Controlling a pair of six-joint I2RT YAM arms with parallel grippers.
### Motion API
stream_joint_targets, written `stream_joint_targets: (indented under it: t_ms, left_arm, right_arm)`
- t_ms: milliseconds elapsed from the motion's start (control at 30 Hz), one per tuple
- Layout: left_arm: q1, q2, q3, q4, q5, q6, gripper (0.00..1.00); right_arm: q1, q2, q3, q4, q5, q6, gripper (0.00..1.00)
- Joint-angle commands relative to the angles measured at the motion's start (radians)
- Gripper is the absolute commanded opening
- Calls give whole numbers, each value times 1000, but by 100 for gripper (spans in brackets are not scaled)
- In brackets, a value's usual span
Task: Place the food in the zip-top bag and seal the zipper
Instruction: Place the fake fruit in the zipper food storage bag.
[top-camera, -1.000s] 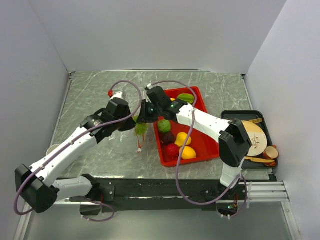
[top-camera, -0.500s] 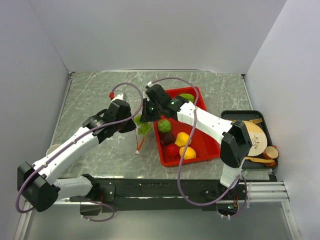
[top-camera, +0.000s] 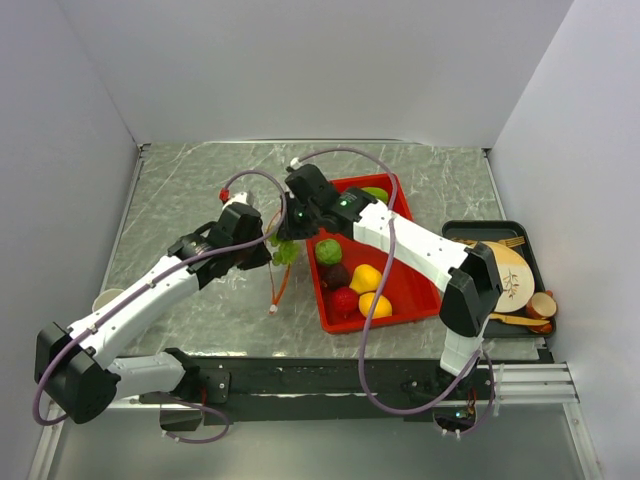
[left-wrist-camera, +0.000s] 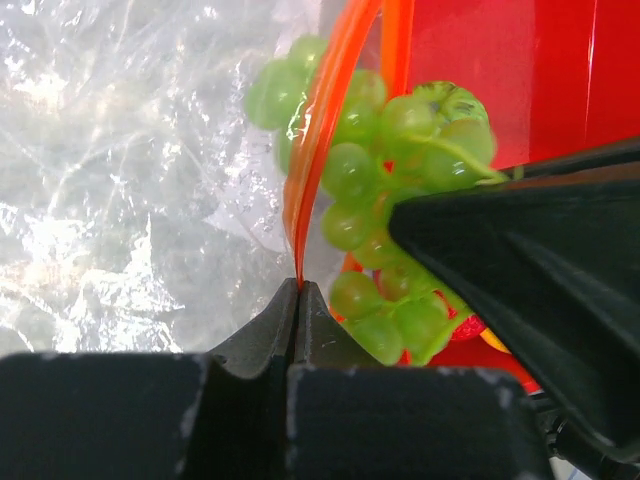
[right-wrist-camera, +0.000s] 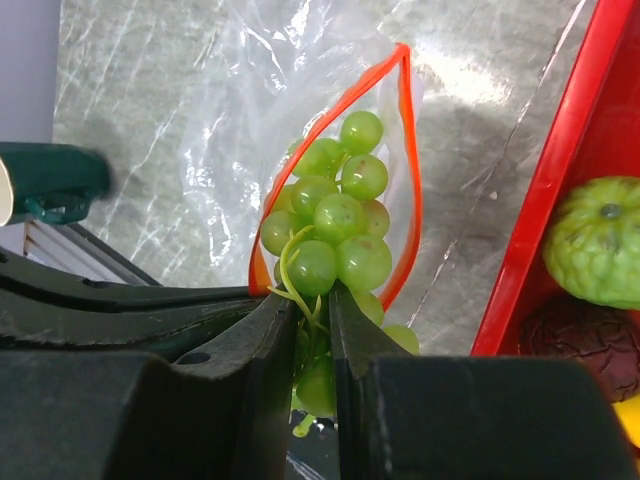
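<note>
The zip-top bag (right-wrist-camera: 250, 90) is clear and crinkly, and hangs just left of the red tray (top-camera: 400, 290). My left gripper (left-wrist-camera: 299, 290) is shut on the zipper (left-wrist-camera: 320, 150), the orange-red strip at the bag's mouth. My right gripper (right-wrist-camera: 315, 300) is shut on a bunch of green grapes (right-wrist-camera: 335, 220), which sits in the loop of the open zipper (right-wrist-camera: 400, 150). From above, the grapes (top-camera: 285, 252) show between both grippers. More food lies in the tray: a green fruit (top-camera: 328, 251), a dark red one (top-camera: 335, 275), a yellow one (top-camera: 365, 277) and a red one (top-camera: 346, 298).
A black tray (top-camera: 530, 240) at the right holds a tan plate (top-camera: 505, 275) with wooden cutlery. A dark green cup (top-camera: 105, 298) stands at the table's left edge. White walls close in three sides. The red tray's rim (right-wrist-camera: 560, 170) runs close beside the bag.
The right gripper with the grapes has risen slightly. The left gripper has sunk a little, and the zipper's hanging white tip has swung lower and to the left.
</note>
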Motion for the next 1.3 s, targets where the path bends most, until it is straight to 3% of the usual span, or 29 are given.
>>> stream_joint_targets:
  t_ms: [0, 133, 367, 500, 600, 667, 800, 933, 1100, 1267]
  left_arm:
    - [-3, -25, 7, 42, 0, -16, 1]
    - [-3, -53, 18, 38, 1, -11, 1]
    - [-3, -76, 23, 29, 4, -11, 1]
    - [-3, -80, 24, 29, 12, -11, 1]
    - [-3, -89, 24, 33, 6, -9, 1]
    - [-3, -93, 29, 32, 1, -13, 1]
    - [-3, -93, 46, 13, -28, -13, 1]
    - [-3, -80, 72, -62, -123, -34, 1]
    - [-2, -105, 83, -71, -174, -45, 2]
    - [-2, -89, 96, -79, -180, -54, 1]
  right_arm:
    - [5, -47, -43, 73, -65, 45, 19]
    - [5, -64, -140, 234, -119, 94, 19]
    - [5, -19, -158, 323, -187, 143, 20]
    - [3, 25, -118, 284, -176, 135, 24]
    - [5, 59, -92, 261, -188, 108, 31]
    - [3, 71, -81, 245, -194, 89, 48]
    - [5, 54, -78, 224, -172, 31, 65]
    - [2, -114, -195, 317, -92, 7, 79]
    - [-15, -256, -299, 287, 46, -12, 80]
    - [-69, -266, -385, 253, 17, 3, 76]
